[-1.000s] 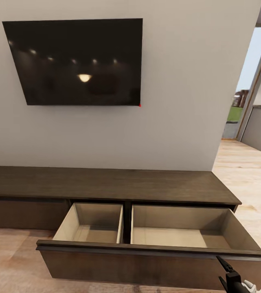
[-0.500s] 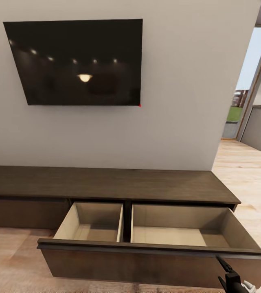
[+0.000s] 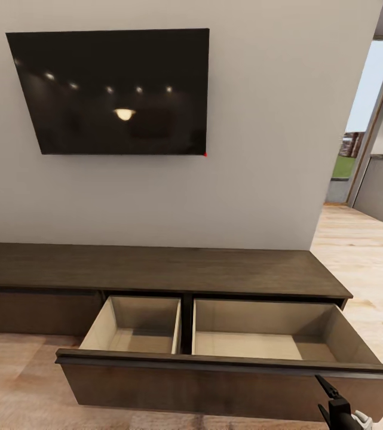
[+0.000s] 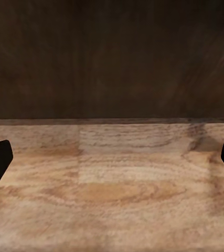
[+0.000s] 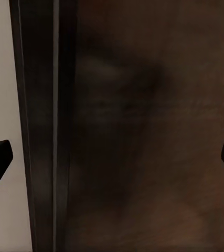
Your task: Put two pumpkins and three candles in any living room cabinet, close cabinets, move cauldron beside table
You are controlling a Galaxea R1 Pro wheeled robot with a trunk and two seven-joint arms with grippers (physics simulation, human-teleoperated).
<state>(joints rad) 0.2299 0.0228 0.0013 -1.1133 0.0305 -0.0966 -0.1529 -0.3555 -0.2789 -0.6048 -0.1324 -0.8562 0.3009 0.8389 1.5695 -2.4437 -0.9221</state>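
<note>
The long dark-brown cabinet (image 3: 155, 272) stands against the wall under a screen. Its wide drawer (image 3: 215, 365) is pulled out, and both pale beige compartments are bare. My right gripper (image 3: 330, 399) is low at the drawer front's right end, just in front of it. In the right wrist view the right gripper (image 5: 112, 157) is open, with the dark drawer front close ahead. My left gripper (image 4: 112, 163) is open over wooden floor, facing a dark wooden panel (image 4: 112, 58). The pumpkins, candles, cauldron and table are out of view.
A black wall screen (image 3: 110, 89) hangs above the cabinet. Wooden floor (image 3: 364, 251) runs to the right towards a doorway (image 3: 358, 119) with grey kitchen units (image 3: 382, 185) beyond. The pulled-out drawer juts into the floor space in front of me.
The whole head view has shifted very slightly, so the camera moved. My right gripper sits a touch further left in the picture. The drawer stays pulled out.
</note>
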